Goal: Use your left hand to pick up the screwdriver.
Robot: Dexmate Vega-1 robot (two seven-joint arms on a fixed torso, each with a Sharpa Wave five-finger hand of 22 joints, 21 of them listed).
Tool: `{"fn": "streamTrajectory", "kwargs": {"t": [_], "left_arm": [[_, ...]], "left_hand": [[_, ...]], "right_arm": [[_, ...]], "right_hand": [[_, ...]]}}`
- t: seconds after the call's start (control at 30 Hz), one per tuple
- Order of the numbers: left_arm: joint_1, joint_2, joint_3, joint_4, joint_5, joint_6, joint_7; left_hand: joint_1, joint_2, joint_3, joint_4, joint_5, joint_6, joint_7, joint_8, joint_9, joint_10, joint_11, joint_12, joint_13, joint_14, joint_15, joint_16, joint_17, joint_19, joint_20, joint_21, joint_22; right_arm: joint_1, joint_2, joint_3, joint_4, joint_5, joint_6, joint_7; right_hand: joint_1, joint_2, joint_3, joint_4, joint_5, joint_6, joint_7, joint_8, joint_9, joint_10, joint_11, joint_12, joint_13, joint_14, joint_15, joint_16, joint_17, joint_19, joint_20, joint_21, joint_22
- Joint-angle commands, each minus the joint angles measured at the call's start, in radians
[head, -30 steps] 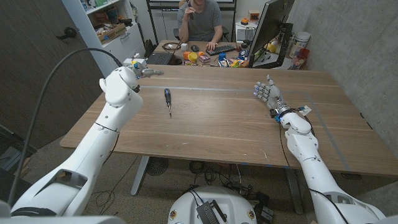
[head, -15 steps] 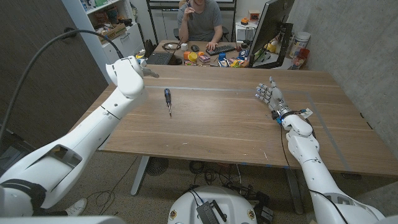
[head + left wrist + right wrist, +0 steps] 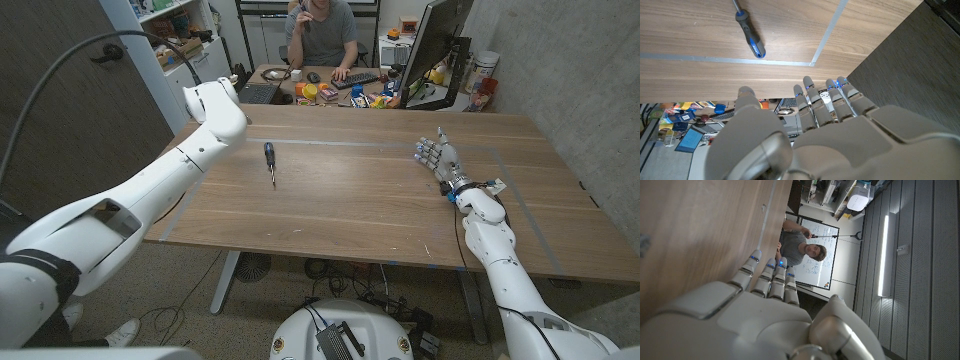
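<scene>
The screwdriver (image 3: 269, 160), with a dark blue-and-black handle and a thin metal shaft, lies on the wooden table (image 3: 350, 200) left of centre, its tip toward the near edge. It also appears in the left wrist view, screwdriver (image 3: 750, 32), well ahead of my left hand (image 3: 815, 135), whose fingers reach out straight with nothing in them. My left wrist (image 3: 218, 105) hovers over the table's far left edge, behind and left of the tool. On the right side of the table my right hand (image 3: 433, 152) stands with its fingers pointing up and apart, holding nothing; the right wrist view shows it too, right hand (image 3: 755, 315).
Pale tape lines (image 3: 330, 143) cross the tabletop. Behind the table stands a cluttered desk (image 3: 340, 95) with a laptop (image 3: 258, 92), keyboard (image 3: 356, 79) and monitor (image 3: 440, 45); a person (image 3: 322, 30) sits there. Shelves (image 3: 180, 35) stand at the back left.
My left arm has swung toward the table's far left edge, stretching out longer. My right hand has shifted slightly to the right. The screwdriver has not moved.
</scene>
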Motion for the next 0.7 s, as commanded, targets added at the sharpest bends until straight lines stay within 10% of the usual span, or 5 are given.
{"fn": "streamTrajectory", "kwargs": {"t": [0.03,0.7], "left_arm": [[-0.129,-0.06,0.132,0.202,-0.022,-0.019,0.012],[-0.248,-0.24,0.28,0.534,-0.076,-0.132,0.174]], "left_hand": [[-0.001,-0.009,-0.007,-0.003,0.004,0.005,-0.005,0.0,0.003,0.008,-0.002,0.004,0.004,0.009,-0.08,0.008,0.003,0.006,0.0,0.01,0.001],[-0.015,-0.014,-0.017,0.005,0.006,-0.001,0.005,-0.007,0.003,0.01,-0.002,0.0,0.005,0.009,-0.077,0.006,0.003,0.005,0.002,0.009,0.002]], "right_arm": [[-0.017,0.007,0.015,-0.006,0.005,0.022,-0.011],[-0.048,0.017,0.015,-0.038,0.008,0.069,-0.006]], "right_hand": [[0.007,0.02,0.002,0.003,0.006,-0.003,-0.001,0.003,0.005,0.003,0.001,-0.001,0.004,-0.006,0.001,-0.002,0.002,0.001,0.003,-0.002,0.005],[0.012,0.022,0.005,-0.001,0.008,-0.014,-0.003,0.0,0.005,-0.011,0.004,-0.01,0.004,-0.031,0.005,-0.009,0.001,-0.01,-0.002,-0.014,0.005]]}}
